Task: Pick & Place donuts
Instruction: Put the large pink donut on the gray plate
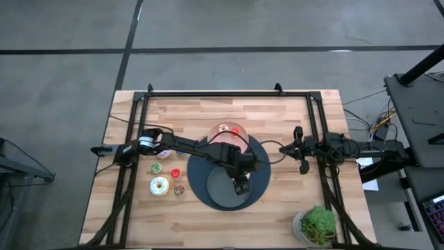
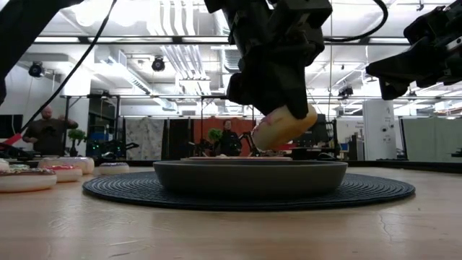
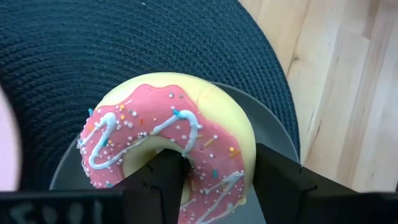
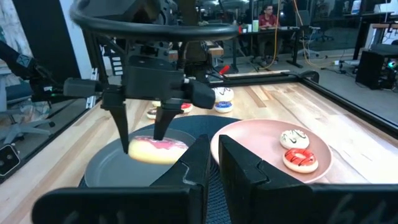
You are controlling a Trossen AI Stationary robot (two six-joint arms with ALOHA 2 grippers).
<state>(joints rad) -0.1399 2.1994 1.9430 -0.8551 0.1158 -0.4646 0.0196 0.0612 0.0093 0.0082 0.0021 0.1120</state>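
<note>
A pink-frosted donut [image 3: 168,124] with yellow dough and white drizzle hangs over the dark grey plate [image 1: 216,193], with my left gripper [image 1: 241,186] shut on it. The grey plate rests on a round dark woven mat [image 1: 260,167]. Behind it the pink plate [image 4: 261,155] carries a small white donut [image 4: 292,138] and a small red one [image 4: 300,160]. Several more donuts lie on the wood at the left, among them a white sprinkled one [image 1: 159,185], a green one [image 1: 157,167] and a red one [image 1: 175,173]. My right gripper [image 1: 300,156] waits shut near the table's right edge. My left gripper has one finger [image 3: 163,177] through the donut's hole and the other [image 3: 280,180] outside the ring, pinching the stretch of ring [image 3: 217,174] between them. The fingers slant steeply down from above. The donut [image 2: 285,126] hangs tilted, clear of the grey plate's rim [image 2: 249,167].
A potted green plant [image 1: 317,226] stands at the table's near right corner. A black metal frame [image 1: 229,92] runs along the far edge and both sides. Bare wood lies near the table's front edge, left of the plant.
</note>
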